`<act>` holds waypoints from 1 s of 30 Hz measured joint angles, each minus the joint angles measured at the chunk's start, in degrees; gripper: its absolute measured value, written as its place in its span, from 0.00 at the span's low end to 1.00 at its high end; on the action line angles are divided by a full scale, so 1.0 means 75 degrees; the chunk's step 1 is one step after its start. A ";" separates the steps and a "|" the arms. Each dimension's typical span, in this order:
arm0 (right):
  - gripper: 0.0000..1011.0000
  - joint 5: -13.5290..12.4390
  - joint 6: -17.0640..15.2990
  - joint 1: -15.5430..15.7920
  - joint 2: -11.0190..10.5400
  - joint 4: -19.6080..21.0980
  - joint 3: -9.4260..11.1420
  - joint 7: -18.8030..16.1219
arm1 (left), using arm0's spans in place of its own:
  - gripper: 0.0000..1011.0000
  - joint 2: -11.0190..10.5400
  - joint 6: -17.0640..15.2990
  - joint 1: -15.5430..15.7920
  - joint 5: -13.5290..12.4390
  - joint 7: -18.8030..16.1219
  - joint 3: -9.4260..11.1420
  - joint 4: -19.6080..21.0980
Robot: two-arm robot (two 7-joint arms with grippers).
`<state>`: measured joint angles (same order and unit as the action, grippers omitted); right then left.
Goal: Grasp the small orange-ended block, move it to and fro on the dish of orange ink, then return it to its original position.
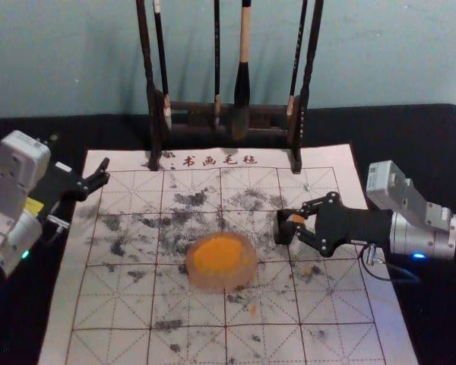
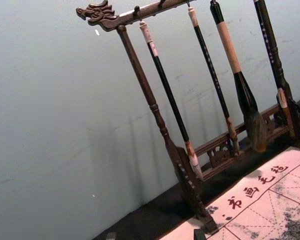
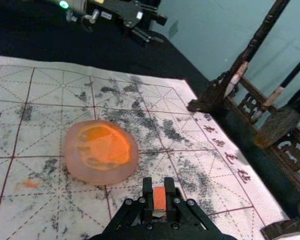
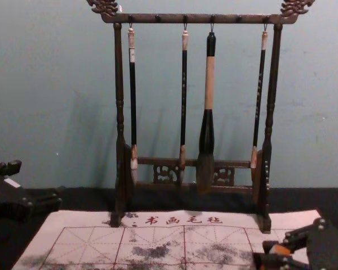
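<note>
My right gripper (image 1: 296,223) is right of the ink dish (image 1: 222,260), shut on the small block (image 1: 297,218), whose orange end shows between its fingers. A small dark object (image 1: 282,229) is right by the fingertips. In the right wrist view, the right gripper (image 3: 159,186) has a finger on each side of the orange block (image 3: 159,199); the round translucent dish (image 3: 101,151) with orange ink lies apart from it. Parked at the far left, my left gripper (image 1: 102,176) stands open and empty; in the left wrist view the left gripper (image 2: 155,235) has its fingertips wide apart.
A dark wooden rack (image 4: 119,112) stands at the back of the mat, with several brushes hanging from it, among them a thick brush (image 4: 209,84). The white gridded mat (image 1: 114,304) has dark ink smudges and a few orange marks. A wall is behind.
</note>
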<state>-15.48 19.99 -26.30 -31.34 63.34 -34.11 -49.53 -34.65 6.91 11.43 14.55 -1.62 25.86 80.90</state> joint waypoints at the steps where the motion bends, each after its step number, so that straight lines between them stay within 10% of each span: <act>1: 0.13 -0.0033 -0.0041 0.0010 0.0000 0.0031 0.0030 0.0026 | 0.99 0.0000 0.0000 0.0000 0.0000 0.0000 0.0000 0.0000; 30: 0.13 -0.0884 -0.1376 -0.0115 -0.0714 0.1741 0.0202 -0.0306 | 0.99 0.0000 0.0000 0.0000 0.0000 0.0000 0.0000 0.0000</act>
<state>-22.10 9.66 -27.16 -36.70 76.40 -32.60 -51.82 -34.65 6.91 11.43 14.55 -1.62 25.86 80.90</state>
